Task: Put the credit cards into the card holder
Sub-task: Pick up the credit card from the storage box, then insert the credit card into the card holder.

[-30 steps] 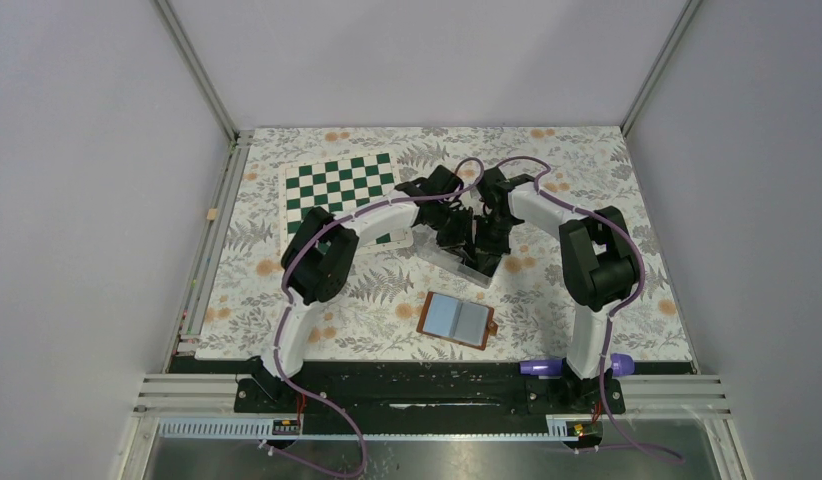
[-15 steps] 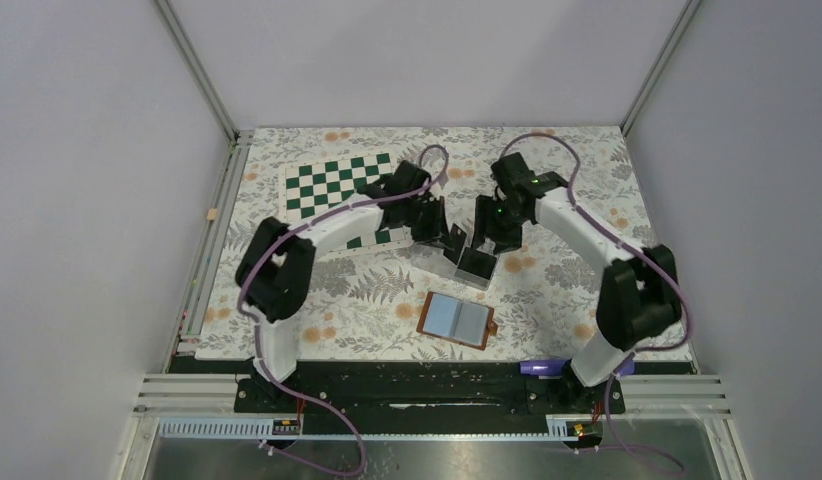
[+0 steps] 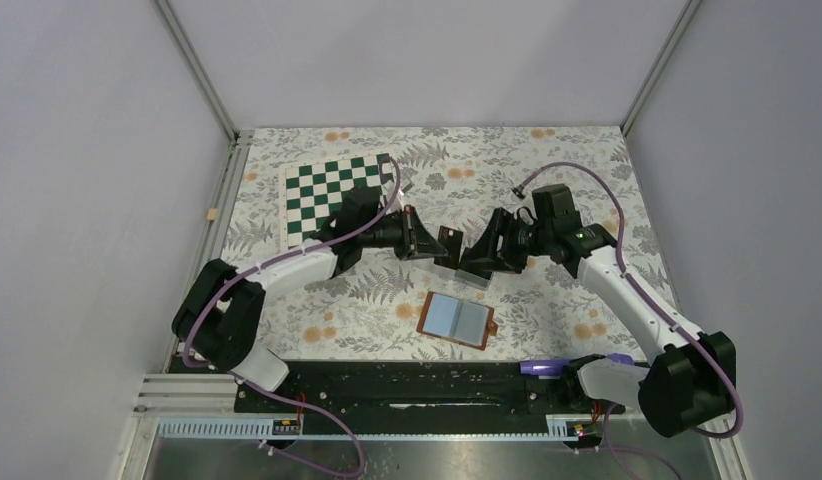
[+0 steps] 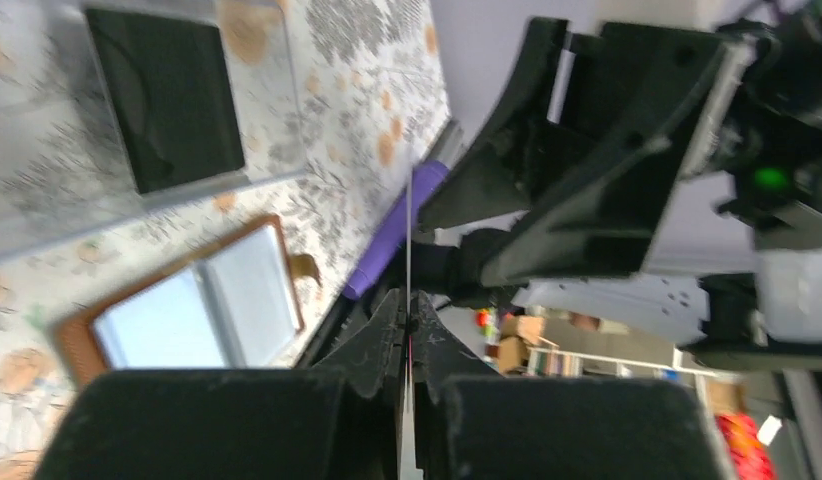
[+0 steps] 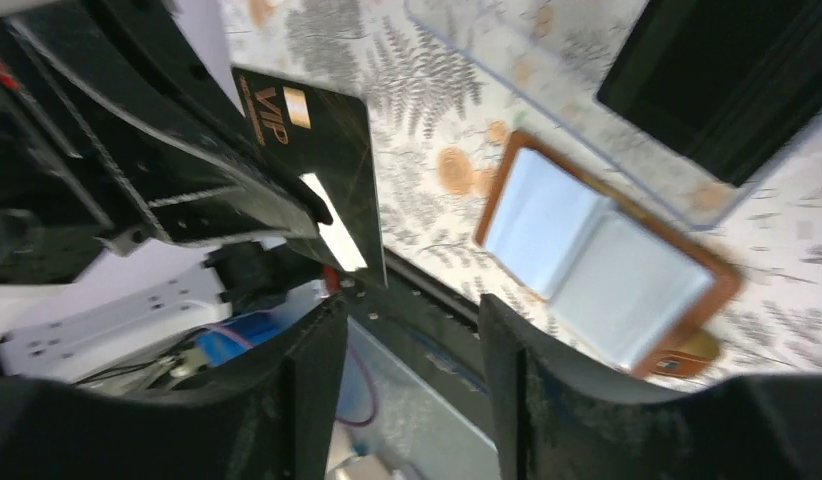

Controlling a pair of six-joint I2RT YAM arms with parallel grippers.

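Observation:
My left gripper (image 3: 435, 243) is shut on a black credit card (image 3: 449, 241) and holds it upright above the table. That credit card (image 5: 317, 150) shows gold VIP lettering in the right wrist view and is only a thin edge (image 4: 409, 230) in the left wrist view. My right gripper (image 3: 479, 256) faces it, open and a little apart, with nothing between its fingers. The brown card holder (image 3: 457, 320) lies open flat just in front, pale blue sleeves up. Another black card (image 4: 167, 95) lies in a clear plastic box (image 4: 47, 150).
A green and white chessboard mat (image 3: 337, 190) lies at the back left on the floral tablecloth. A purple object (image 3: 542, 367) sits at the table's near edge by the right arm's base. Grey walls close in the sides and back.
Both grippers have left the clear box and risen higher, tips facing each other. The right gripper has opened and let go of the card. The left gripper now holds it.

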